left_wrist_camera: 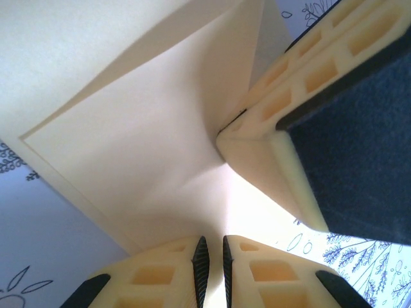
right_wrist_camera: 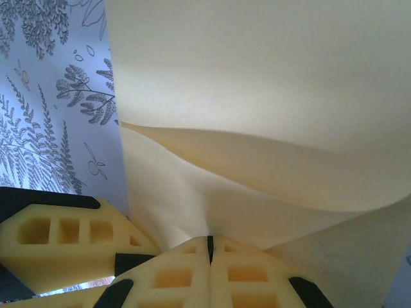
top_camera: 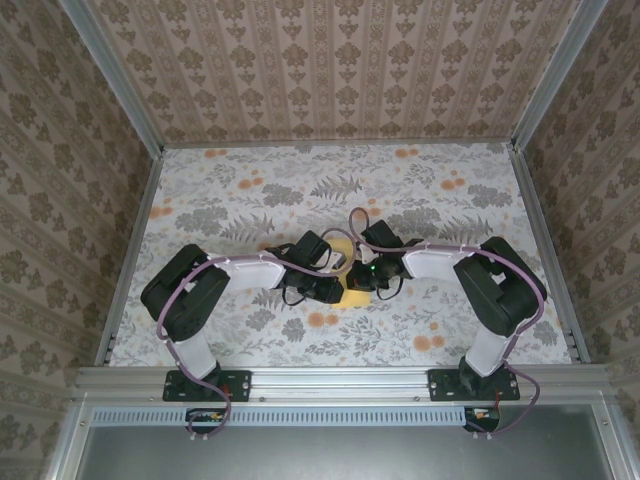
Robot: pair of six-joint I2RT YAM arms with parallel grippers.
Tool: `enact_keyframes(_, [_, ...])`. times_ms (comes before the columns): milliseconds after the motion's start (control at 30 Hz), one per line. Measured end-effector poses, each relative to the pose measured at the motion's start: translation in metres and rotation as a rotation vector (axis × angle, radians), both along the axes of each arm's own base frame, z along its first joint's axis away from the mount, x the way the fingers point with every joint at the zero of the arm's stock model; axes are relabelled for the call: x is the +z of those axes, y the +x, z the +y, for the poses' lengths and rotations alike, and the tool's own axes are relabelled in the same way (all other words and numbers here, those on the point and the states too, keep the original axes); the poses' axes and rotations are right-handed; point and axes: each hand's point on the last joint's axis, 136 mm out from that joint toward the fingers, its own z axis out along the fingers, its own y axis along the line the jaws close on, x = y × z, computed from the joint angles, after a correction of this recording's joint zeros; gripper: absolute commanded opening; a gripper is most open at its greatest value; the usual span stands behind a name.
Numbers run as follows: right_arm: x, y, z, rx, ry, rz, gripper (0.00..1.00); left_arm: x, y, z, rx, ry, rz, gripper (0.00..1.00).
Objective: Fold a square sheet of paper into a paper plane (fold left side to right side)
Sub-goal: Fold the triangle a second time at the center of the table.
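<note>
While R fingers (left_wrist_camera: 183, 256) (right_wrist_camera: 192, 253) pinch, plain sheet (right_wrist_camera: 257, 77) bows.

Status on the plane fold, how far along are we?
Done: little. Both arms meet over the square sheet of paper, which is not yet plane-shaped. In hand: the right end effector is shut on one side, lifted and curling over. The left end effector sits nearly shut at the sheet's edge; grip unclear. Left: lay that side across, crease it, then the remaining folds to a dart shape.
</note>
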Motion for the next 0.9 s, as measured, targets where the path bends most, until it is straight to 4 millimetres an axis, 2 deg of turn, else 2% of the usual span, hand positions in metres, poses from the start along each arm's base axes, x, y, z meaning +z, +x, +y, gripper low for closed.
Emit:
enact_keyframes(500, [-0.001, 0.026, -0.024, -0.048, -0.021, 0.001, 0.00, 0.000, 0.000, -0.001, -0.002, 0.003, -0.004, 0.19])
enact_keyframes(900, [-0.001, 0.038, -0.041, -0.067, -0.014, -0.002, 0.00, 0.000, 0.001, -0.001, -0.001, 0.002, -0.009, 0.19])
